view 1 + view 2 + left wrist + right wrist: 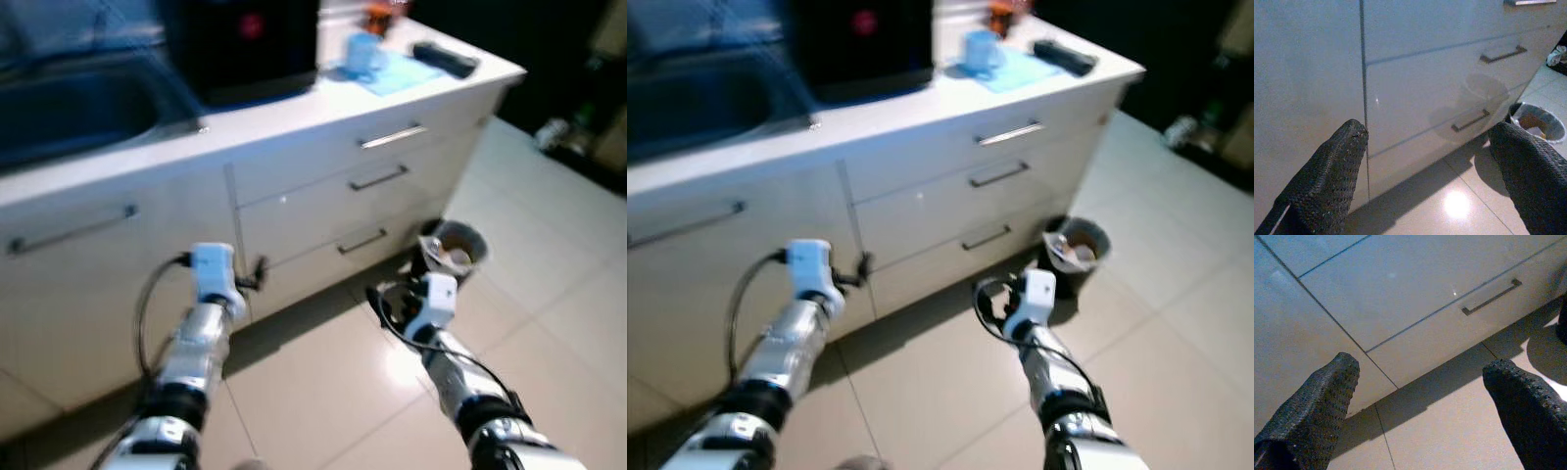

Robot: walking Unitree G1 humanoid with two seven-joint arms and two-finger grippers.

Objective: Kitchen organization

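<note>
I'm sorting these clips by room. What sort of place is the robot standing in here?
Most likely a home kitchen: a white counter with a sink set into it, drawers with bar handles below, a blue cup on top, and a small bin on the tiled floor.

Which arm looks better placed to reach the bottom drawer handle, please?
Probably the right gripper: it hangs low, open, nearer the bottom drawer handle. The left gripper sits by the seam left of the drawers.

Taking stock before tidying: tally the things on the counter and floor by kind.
Black appliance: 1
Blue cup: 1
Blue cloth: 1
Black flat item: 1
Orange item, blurred: 1
Bin: 1
Total: 6
</note>
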